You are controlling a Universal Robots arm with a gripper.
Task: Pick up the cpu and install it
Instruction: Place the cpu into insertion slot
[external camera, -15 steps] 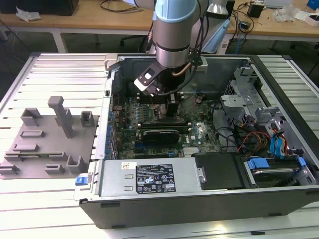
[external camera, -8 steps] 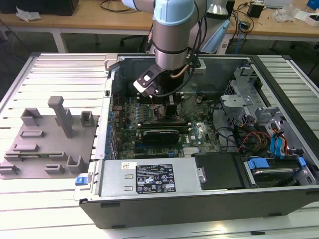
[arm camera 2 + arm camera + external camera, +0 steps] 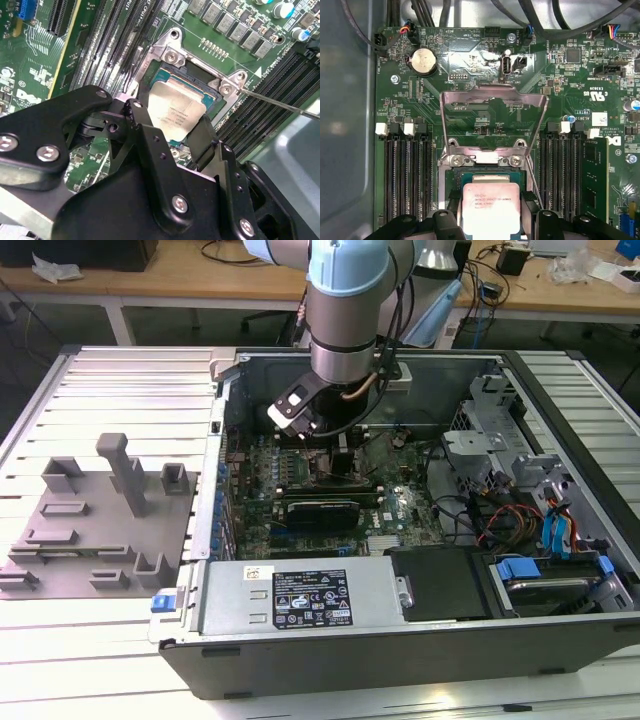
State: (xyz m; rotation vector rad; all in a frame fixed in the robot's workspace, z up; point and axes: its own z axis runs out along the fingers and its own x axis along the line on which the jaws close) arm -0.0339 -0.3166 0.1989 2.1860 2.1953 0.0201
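CPU [image 3: 491,207] sits between the black jaws directly over the socket frame [image 3: 485,160] on the motherboard [image 3: 470,60], its pale metal top facing up in both wrist views. The jaws look clamped on two opposite edges of it. I cannot tell whether it hangs just above the socket or already rests in it.

The hinged load plate [image 3: 492,107] stands open behind the socket, and the thin retention lever [image 3: 280,102] juts out to one side. Memory slots [image 3: 407,170] run along both flanks. In the exterior view the arm [image 3: 345,310] reaches down into the open computer case [image 3: 400,640], with the grey fixture [image 3: 100,530] well apart on the surface [image 3: 120,370].

The main hazard, as I judge it, is alignment. If the chip goes in tilted or slightly turned, one corner would land first and could bend the socket contacts. Letting go while it is not yet flat could leave it skewed. Grip that is too light on such thin edges might let it slip. The jaws also work close to the lever and the plate, so any sideways drift could knock either.
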